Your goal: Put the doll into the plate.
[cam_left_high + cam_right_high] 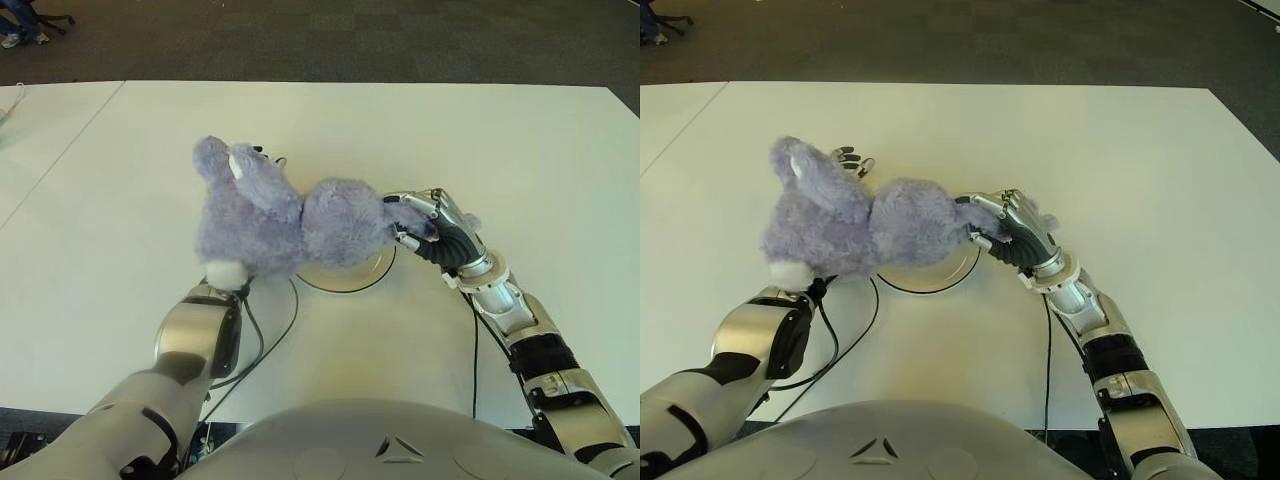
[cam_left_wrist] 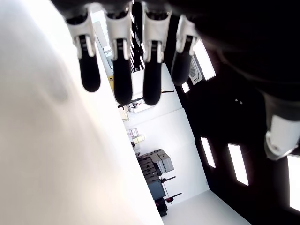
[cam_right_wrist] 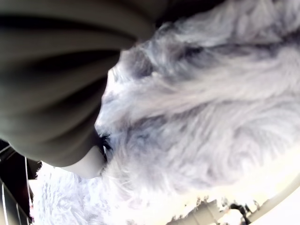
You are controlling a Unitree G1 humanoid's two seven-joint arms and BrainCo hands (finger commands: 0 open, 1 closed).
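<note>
The fingers (image 1: 412,222) of the right hand (image 1: 432,228) are curled into the purple fur of the doll (image 1: 275,222), gripping it at the end nearest them; the right wrist view shows fur pressed close against the hand. From those fingers the doll stretches away toward the robot's left, its body raised over the plate (image 1: 372,274), whose rim shows just below and beside the right fingers.

The left hand (image 1: 848,158) is under the far end of the doll. Its fingertips (image 1: 852,157) poke out beyond the fur, and in the left wrist view the fingers (image 2: 120,70) hang straight and spread, gripping nothing. It looks to be cradling the doll from beneath rather than gripping it, though the contact itself is hidden.

The white tabletop (image 1: 500,150) lies bare beyond the right fingers.

As for progress: the doll is lifted and brought over the plate, so the carrying seems largely done. It still appears held up instead of resting in the dish, and much of it overhangs the plate on the left-hand side. What remains, by my reading, is to centre it, lower it, and release.
</note>
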